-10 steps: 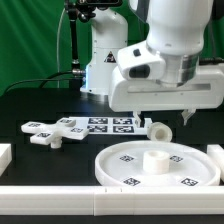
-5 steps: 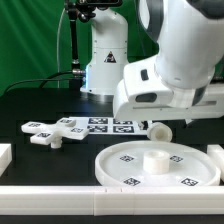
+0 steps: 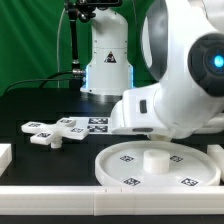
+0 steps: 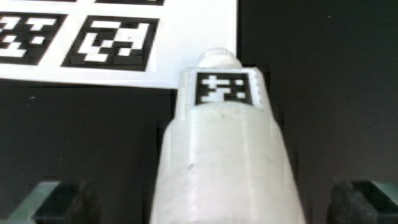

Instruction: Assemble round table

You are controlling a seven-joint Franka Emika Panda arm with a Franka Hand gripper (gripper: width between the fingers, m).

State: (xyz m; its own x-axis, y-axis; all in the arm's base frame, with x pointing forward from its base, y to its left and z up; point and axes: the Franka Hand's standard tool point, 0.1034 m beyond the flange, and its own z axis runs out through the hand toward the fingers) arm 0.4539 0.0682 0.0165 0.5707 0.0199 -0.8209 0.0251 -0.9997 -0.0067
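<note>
The black table (image 3: 30, 105) stands before a green backdrop. The cylinder leg (image 4: 222, 150) lies on it just beside the marker board (image 4: 107, 40) — between the gripper (image 4: 210, 198) fingers (image 4: 54, 200), which are spread and do not touch it. The round disc (image 3: 108, 168) and the cross base (image 3: 55, 130) lie apart.

My black table (image 3: 40, 105) carries the cross base (image 3: 52, 130) toward the exterior view's left, just beside the marker board (image 3: 100, 123). The round disc (image 3: 150, 170) lies flat nearer the front rail (image 3: 60, 207). Under my wrist, 1 cylinder leg (image 4: 222, 150) lies on its side (tag upward) near that board's edge.
</note>
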